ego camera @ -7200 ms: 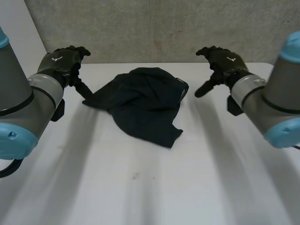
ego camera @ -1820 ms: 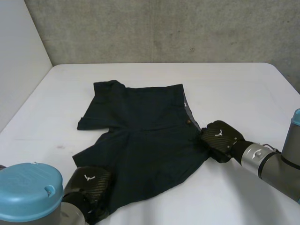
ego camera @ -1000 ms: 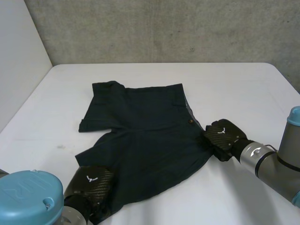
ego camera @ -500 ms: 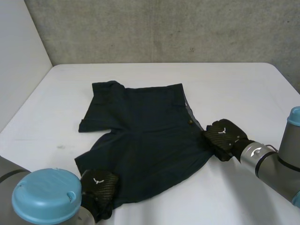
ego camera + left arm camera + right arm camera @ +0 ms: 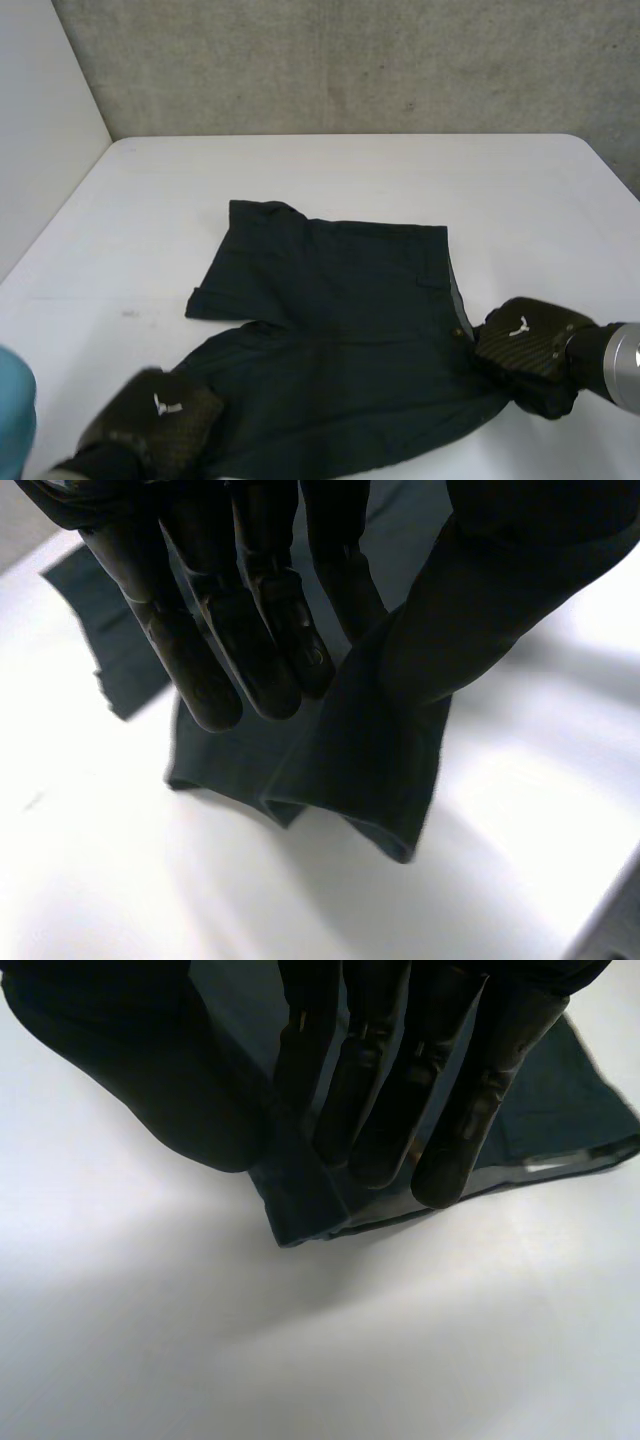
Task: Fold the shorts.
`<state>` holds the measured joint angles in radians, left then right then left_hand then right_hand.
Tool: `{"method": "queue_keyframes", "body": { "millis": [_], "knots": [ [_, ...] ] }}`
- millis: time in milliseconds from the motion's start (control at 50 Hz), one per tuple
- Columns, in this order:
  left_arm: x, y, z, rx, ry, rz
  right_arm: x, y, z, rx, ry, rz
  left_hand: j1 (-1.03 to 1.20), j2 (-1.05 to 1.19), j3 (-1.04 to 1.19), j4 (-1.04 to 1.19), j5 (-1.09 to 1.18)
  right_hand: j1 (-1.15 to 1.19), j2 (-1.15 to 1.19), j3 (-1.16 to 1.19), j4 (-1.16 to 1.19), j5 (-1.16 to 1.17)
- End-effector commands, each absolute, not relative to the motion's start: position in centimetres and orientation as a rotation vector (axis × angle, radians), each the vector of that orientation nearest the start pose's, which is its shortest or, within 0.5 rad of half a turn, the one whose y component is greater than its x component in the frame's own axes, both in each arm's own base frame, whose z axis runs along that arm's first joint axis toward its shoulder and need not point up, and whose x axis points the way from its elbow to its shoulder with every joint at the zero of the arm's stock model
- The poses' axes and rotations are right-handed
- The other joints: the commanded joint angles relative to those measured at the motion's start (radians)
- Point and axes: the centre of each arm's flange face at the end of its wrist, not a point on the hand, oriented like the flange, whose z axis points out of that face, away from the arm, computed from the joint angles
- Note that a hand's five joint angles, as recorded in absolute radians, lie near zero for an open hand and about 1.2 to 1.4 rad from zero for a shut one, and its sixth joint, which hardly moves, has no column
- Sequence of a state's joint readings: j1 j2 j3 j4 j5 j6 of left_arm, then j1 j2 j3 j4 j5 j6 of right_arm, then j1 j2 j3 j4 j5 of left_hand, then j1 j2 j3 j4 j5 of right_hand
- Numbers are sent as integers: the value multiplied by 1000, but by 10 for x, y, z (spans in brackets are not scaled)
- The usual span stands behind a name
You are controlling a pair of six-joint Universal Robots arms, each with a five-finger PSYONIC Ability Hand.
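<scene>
The dark shorts (image 5: 340, 320) lie spread on the white table (image 5: 330, 170), waistband at the right and one leg reaching out at the far left. My left hand (image 5: 150, 420) is at the near left leg hem; in the left wrist view its fingers (image 5: 250, 630) and thumb pinch a fold of the cloth (image 5: 370, 770), which is raised a little off the table. At the near right corner by the waistband is my right hand (image 5: 525, 345). There its straight fingers (image 5: 450, 1110) press the cloth's corner (image 5: 300, 1205) against the thumb.
A grey concrete wall (image 5: 350, 60) rises behind the table's far edge, and a pale panel (image 5: 40, 150) stands along its left side. Bare white tabletop surrounds the shorts on the far side and to the right.
My left hand has closed on the near leg hem. The shorts now sit further right and nearer in the head view, with both hands moved along with them.
</scene>
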<state>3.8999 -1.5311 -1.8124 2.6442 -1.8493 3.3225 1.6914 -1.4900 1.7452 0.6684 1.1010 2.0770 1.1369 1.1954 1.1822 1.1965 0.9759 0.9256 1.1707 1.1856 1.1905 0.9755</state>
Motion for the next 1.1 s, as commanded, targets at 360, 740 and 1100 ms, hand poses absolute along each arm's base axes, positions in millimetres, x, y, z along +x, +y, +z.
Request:
{"method": "queue_keyframes", "body": {
  "millis": [360,740,1100],
  "knots": [
    [-332,-346,209,948,1950,-2045,304,-350,190,-1482,1994,-2042,259,201,214,200,246,471,226,211,206,246],
    [-358,-412,128,1054,1684,-2135,333,-411,125,-1326,2017,-2325,-865,-924,-910,-925,-879,-751,-996,-1011,-1016,-976],
    [-313,-336,185,912,2061,-2163,282,-316,190,-1009,2151,-1845,-962,-1021,-1008,-1022,-976,-662,-907,-922,-927,-886]
  ]
}}
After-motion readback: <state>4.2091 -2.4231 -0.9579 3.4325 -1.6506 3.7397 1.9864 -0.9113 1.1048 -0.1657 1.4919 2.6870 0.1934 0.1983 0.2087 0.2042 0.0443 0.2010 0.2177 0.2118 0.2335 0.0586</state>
